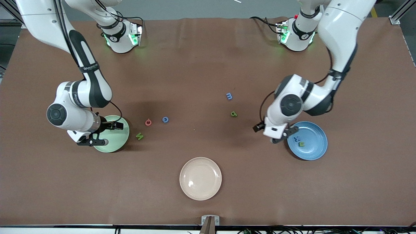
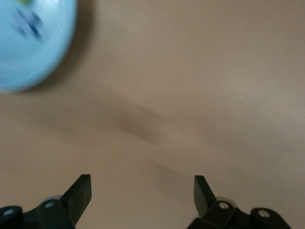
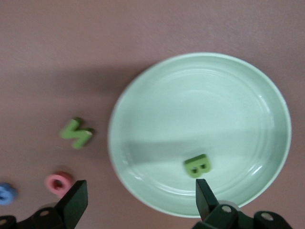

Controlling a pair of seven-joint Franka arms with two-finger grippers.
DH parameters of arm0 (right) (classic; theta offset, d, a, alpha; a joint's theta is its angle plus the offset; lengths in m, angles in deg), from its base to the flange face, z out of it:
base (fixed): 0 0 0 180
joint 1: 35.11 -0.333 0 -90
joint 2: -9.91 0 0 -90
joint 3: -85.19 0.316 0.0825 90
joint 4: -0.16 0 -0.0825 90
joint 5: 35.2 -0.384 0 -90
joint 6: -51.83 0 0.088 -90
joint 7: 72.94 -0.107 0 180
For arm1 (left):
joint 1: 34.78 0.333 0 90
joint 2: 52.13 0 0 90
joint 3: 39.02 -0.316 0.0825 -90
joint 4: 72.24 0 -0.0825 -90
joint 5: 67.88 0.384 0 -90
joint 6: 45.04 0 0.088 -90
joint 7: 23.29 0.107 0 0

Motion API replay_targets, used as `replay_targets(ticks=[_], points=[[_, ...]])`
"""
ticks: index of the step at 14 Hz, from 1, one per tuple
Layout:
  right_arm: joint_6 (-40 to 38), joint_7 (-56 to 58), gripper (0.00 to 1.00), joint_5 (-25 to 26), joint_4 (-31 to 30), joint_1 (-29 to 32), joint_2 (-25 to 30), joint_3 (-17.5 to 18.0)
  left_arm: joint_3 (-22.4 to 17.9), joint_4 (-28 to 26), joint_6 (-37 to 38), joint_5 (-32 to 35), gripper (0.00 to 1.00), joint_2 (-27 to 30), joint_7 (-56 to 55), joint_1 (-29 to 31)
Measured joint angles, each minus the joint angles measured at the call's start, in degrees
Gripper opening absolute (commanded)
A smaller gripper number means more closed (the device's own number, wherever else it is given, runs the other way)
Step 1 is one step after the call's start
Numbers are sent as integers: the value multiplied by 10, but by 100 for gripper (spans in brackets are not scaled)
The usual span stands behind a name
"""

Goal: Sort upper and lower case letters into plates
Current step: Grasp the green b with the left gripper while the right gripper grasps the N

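The mint green plate [image 1: 117, 143] [image 3: 200, 109] lies toward the right arm's end of the table, with a green B [image 3: 197, 165] in it. My right gripper [image 1: 105, 134] [image 3: 140, 196] hangs open over that plate's edge, holding nothing. The blue plate [image 1: 316, 136] [image 2: 28, 52] lies toward the left arm's end and holds a dark blue letter [image 1: 295, 139] and a green letter [image 1: 302, 144]. My left gripper [image 1: 286, 135] [image 2: 142, 191] is open and empty beside that plate's rim, over bare table. Loose on the table are a green letter [image 1: 139, 136], a red one [image 1: 148, 122], a blue one [image 1: 165, 119], a blue m [image 1: 229, 96] and a green a [image 1: 234, 113].
A cream-beige round plate [image 1: 200, 178] sits nearer the front camera, midway between the two arms. The brown table mat [image 1: 208, 65] runs back to both arm bases.
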Motion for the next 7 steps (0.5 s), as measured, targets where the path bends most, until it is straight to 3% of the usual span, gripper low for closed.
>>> replay_targets(ticks=[3, 7], points=[[6, -166, 100, 0, 15, -46, 0, 1, 0, -2, -42, 0, 77, -24, -96, -56], [76, -354, 100, 0, 15, -92, -28, 2, -1, -17, -88, 0, 69, -51, -180, -89]])
